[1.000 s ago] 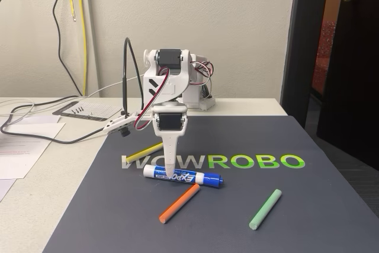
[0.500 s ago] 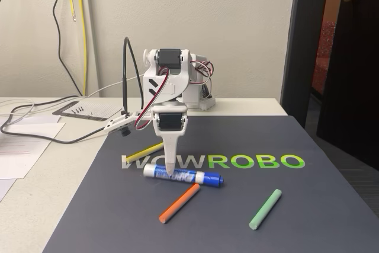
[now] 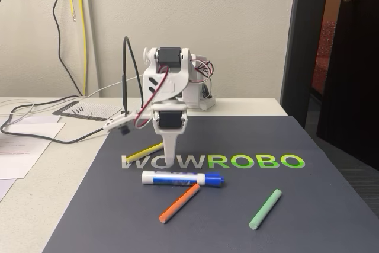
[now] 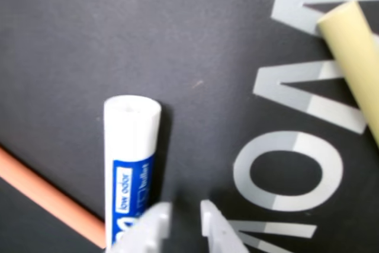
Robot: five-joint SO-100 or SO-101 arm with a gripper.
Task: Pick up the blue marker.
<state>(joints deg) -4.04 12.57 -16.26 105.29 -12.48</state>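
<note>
The blue marker [image 3: 180,178] lies flat on the dark mat [image 3: 266,140], its blue cap pointing right in the fixed view. My gripper [image 3: 167,166] points straight down just behind the marker's left half, its tip a little above the mat. In the wrist view the marker's white end and blue label [image 4: 131,164] lie just left of my gripper [image 4: 185,217]. The two fingers stand close together with only a narrow slit and nothing between them.
An orange stick [image 3: 179,202] lies just in front of the marker, a yellow stick [image 3: 144,151] behind it to the left and a green stick [image 3: 265,208] at the front right. Papers [image 3: 23,146] and cables [image 3: 71,137] lie left of the mat.
My gripper's tip was down on the marker's barrel. It has since moved back a little and come off it, and the marker has settled flat on the mat.
</note>
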